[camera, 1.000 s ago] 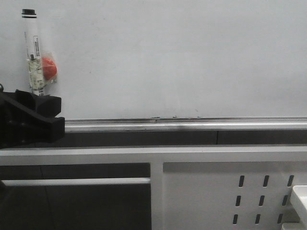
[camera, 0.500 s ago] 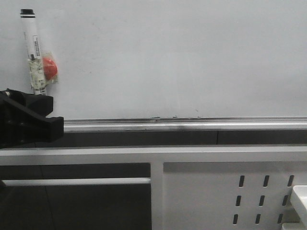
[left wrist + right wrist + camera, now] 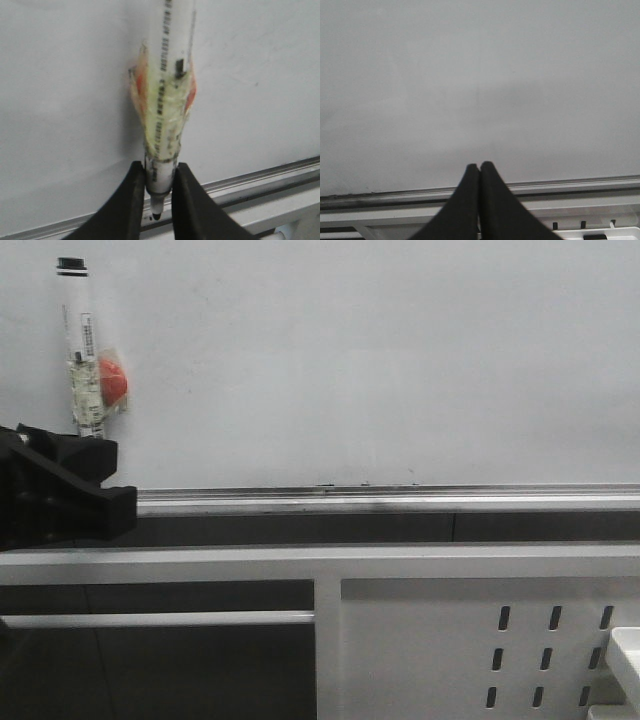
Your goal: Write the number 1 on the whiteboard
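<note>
The whiteboard (image 3: 380, 360) fills the upper half of the front view, a flat, glossy grey-white sheet with a silver rail (image 3: 400, 502) along its lower edge. Its surface is plain; only a few tiny dark specks sit just above the rail near the middle. No stroke of the number 1 can be seen on it in any view.

At about 9 o'clock in the front view the left gripper (image 3: 85, 445) stands in front of the board, its black fingers clamped on the lower end of a marker (image 3: 80, 350). The marker stands nearly upright, leaning slightly, with a black cap at the top, a white printed barrel, and yellowish tape binding a red piece (image 3: 113, 382) to its side at 3 o'clock. In the left wrist view the fingers (image 3: 127, 200) squeeze the barrel just above the dark tip, which pokes out below them near the rail.

The right gripper (image 3: 479, 172) shows only in its own wrist view, fingers pressed together and holding nothing, facing the bare board above the rail.

Below the rail, at 5 o'clock, is a white perforated panel (image 3: 450, 650).
</note>
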Action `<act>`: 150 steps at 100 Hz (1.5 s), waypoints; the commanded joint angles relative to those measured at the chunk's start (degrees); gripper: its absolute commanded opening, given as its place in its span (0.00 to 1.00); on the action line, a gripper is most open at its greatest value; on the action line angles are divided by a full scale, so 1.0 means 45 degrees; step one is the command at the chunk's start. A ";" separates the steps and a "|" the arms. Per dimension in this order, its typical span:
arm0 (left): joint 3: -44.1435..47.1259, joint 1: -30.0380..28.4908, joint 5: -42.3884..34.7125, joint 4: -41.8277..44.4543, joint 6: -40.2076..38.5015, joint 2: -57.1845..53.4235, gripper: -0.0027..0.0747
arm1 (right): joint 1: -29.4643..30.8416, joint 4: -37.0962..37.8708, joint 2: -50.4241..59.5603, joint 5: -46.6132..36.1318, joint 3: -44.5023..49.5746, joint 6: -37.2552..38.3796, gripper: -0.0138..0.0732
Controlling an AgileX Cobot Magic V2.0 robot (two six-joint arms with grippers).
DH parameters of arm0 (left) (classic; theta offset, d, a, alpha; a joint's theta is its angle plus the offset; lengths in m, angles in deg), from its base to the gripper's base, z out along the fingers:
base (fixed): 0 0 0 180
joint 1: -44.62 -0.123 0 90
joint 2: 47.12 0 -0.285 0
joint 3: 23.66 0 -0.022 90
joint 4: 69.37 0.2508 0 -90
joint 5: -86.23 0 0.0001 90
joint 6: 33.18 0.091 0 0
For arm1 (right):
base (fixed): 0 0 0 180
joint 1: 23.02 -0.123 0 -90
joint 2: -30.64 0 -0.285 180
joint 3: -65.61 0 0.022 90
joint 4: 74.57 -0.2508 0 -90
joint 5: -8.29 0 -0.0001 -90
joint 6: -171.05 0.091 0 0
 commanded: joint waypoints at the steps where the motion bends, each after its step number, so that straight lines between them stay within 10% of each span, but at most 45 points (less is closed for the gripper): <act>1: -0.0160 0.0016 -0.2850 0.0841 0.0642 -0.0257 0.01 | 0.0015 -0.0037 -0.0237 -0.1226 -0.0446 -0.0127 0.08; 34: 0.0850 0.0048 -0.2786 0.2065 0.1497 -0.1609 0.01 | -0.0018 -0.1673 -0.0237 0.0557 -0.0446 -0.0555 0.08; 52: 0.1060 0.0048 -0.1893 0.3646 0.2487 -0.2468 0.01 | -0.0817 -0.6268 -0.0270 0.1658 -0.0446 -0.7932 0.13; 77: 0.1016 0.0048 0.0088 0.7110 0.2760 -0.3182 0.01 | -0.2088 -1.1417 -0.1395 0.3775 -0.0446 -1.4553 0.55; 123: -0.2445 0.0126 1.2083 0.9227 0.2913 -0.5613 0.01 | -0.2436 -1.2231 -0.2324 0.4546 -0.1044 -1.5148 0.57; 150: -0.3534 0.0862 1.4239 1.0900 0.2913 -0.5672 0.01 | -0.2961 -1.2112 -0.5146 0.5471 -0.2461 -1.6240 0.57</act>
